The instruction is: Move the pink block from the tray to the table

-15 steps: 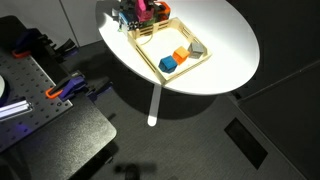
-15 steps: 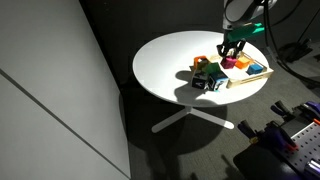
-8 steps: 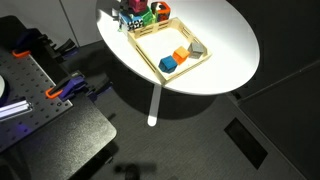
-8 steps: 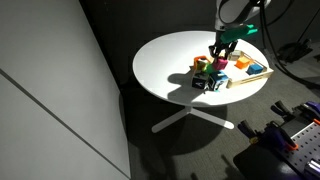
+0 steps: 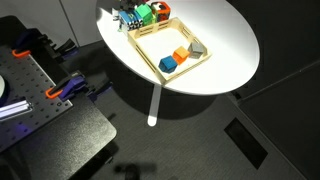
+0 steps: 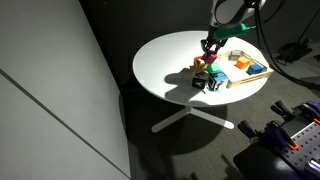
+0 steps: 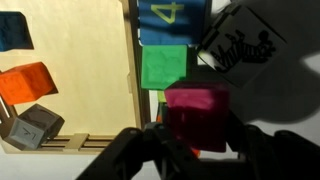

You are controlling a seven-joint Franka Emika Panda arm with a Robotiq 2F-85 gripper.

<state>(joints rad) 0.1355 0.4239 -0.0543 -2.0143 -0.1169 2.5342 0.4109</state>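
Note:
My gripper [image 7: 196,142] is shut on the pink block [image 7: 197,110] and holds it in the air. In the wrist view the block hangs just outside the rim of the light wooden tray [image 7: 132,60], over a green block [image 7: 163,68]. In the second exterior view the gripper [image 5: 127,16] [image 6: 209,62] is past the tray's [image 5: 150,52] [image 6: 254,72] end, above a cluster of toys on the round white table [image 5: 225,45] [image 6: 165,60]. The block can be made out there.
An orange block [image 7: 25,82], a grey block [image 7: 30,125] and a blue block [image 7: 12,30] lie in the tray. A blue block marked 4 [image 7: 165,15] and a black object [image 7: 235,45] lie beside the green one. An orange-sided box [image 5: 160,10] stands near the tray's end.
My gripper has moved with the pink block from above the tray's end out past its rim, over the cluster of toys on the table.

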